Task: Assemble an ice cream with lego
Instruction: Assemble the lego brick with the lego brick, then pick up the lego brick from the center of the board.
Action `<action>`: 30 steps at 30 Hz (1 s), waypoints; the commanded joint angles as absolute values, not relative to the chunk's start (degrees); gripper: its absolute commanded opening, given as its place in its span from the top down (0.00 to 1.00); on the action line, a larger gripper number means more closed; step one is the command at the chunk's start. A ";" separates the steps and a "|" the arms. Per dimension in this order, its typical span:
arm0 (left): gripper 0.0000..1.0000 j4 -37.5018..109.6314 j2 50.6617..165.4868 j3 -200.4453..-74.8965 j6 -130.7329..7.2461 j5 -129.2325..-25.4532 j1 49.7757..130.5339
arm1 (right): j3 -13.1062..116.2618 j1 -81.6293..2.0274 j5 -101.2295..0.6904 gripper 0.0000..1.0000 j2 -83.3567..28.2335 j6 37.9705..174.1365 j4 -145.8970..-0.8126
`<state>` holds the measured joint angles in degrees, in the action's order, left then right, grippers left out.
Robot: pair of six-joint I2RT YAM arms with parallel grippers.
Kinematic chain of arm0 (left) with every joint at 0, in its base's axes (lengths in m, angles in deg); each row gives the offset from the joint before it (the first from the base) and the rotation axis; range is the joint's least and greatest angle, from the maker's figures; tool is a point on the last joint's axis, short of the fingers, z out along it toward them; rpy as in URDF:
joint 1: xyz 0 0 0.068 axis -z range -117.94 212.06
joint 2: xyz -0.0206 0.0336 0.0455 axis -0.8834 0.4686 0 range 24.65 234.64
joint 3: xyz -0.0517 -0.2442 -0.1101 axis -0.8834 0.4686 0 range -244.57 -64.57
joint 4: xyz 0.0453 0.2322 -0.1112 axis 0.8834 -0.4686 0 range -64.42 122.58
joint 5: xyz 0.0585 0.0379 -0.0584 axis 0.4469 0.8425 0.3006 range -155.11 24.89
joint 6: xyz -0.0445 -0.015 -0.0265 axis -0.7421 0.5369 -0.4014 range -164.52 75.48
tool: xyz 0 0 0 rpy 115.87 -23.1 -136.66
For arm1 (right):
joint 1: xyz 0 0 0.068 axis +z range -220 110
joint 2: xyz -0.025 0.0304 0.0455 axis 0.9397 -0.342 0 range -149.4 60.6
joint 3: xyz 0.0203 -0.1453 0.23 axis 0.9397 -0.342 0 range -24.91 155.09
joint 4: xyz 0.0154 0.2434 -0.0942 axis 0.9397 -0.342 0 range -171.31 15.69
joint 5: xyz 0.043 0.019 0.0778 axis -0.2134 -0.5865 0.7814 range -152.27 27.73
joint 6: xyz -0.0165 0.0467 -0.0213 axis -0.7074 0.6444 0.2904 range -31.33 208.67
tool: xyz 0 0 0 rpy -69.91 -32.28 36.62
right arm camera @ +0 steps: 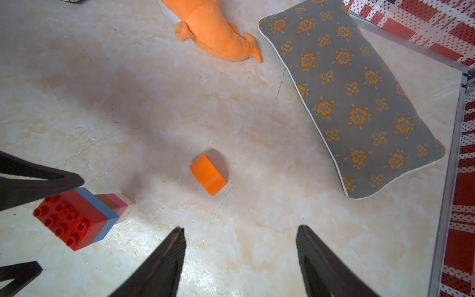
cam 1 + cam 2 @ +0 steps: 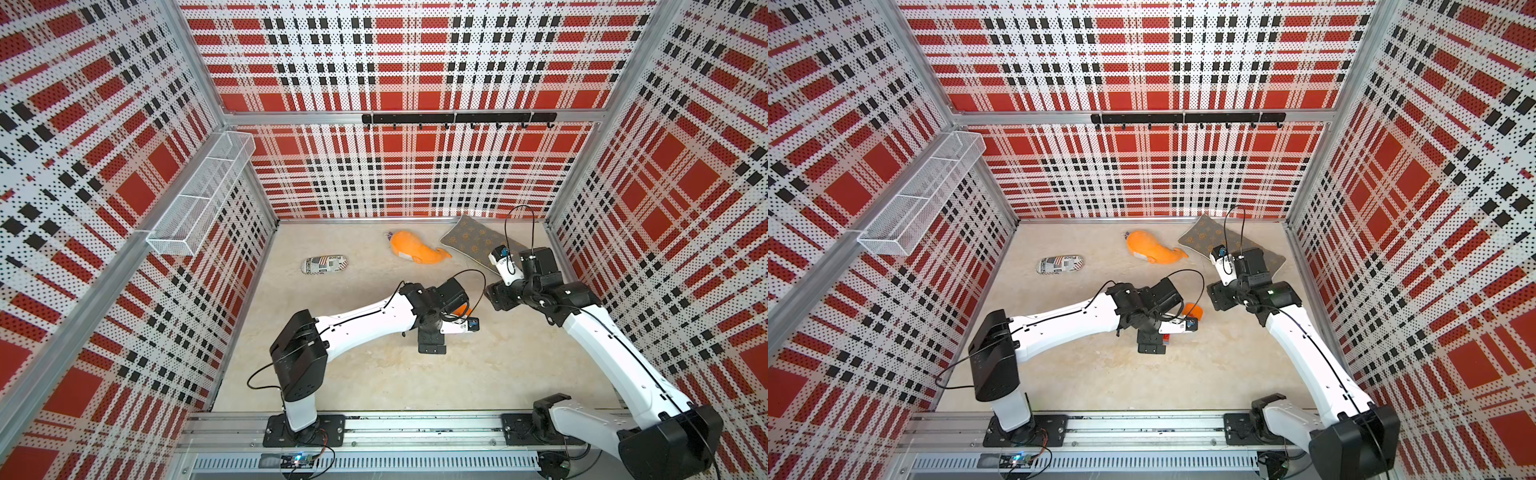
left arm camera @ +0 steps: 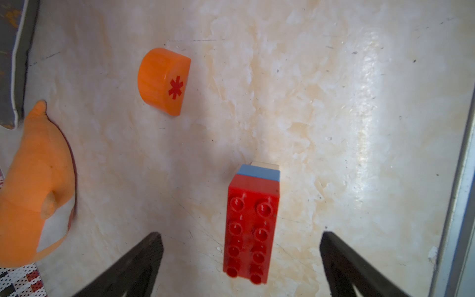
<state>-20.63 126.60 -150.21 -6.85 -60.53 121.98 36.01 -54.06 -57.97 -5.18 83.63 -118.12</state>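
Right now your left fingers (image 3: pixel 133 264) are spread wide on either side of the brick stack (image 3: pixel 250 226), with clear gaps on both sides. The stack appears to stand on the desk (image 2: pixel 374 374) on its narrow stem, with the studded red layer uppermost. Below the red come blue, then brown, pink and cream. In both top views it sits near the middle of the frame, almost wholly hidden under the left wrist. The orange cap (image 3: pixel 164 79) with its red star mark lies loose on the desk, near the stack but apart from it. In a top view the cap (image 2: pixel 1195 309) peeks out just right of the left wrist. Your right fingers (image 1: pixel 159 264) are spread too, pinching nothing. Farther up the frame lie a toy whale (image 2: pixel 415 251) and a grey cushion (image 2: pixel 469 241).
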 commanded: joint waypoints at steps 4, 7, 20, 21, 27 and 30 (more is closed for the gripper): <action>0.01 -20.06 119.87 -150.04 -7.79 -61.86 121.74 | 37.39 -54.37 -58.24 0.27 -10.30 81.84 -119.75; 0.01 -16.16 115.43 -146.86 -9.99 -61.17 120.49 | 38.25 -52.78 -60.11 0.27 -14.34 80.62 -121.23; 0.01 16.33 87.30 -122.58 -34.31 -59.41 100.29 | 44.43 -43.45 -62.32 0.24 -32.33 70.39 -125.99; 0.01 17.02 86.31 -121.93 -36.26 -62.20 97.22 | 45.02 -43.13 -62.52 0.24 -33.29 69.85 -126.11; 0.01 22.22 85.56 -118.45 -45.09 -74.28 82.24 | 47.49 -42.40 -64.06 0.24 -38.24 67.81 -126.11; 0.01 23.08 87.44 -117.92 -47.68 -79.78 77.01 | 47.60 -42.36 -64.29 0.25 -39.63 66.89 -125.34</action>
<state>19.24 86.25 -118.87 -42.17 -71.51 79.86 46.72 -42.74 -63.35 -38.27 68.68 -125.16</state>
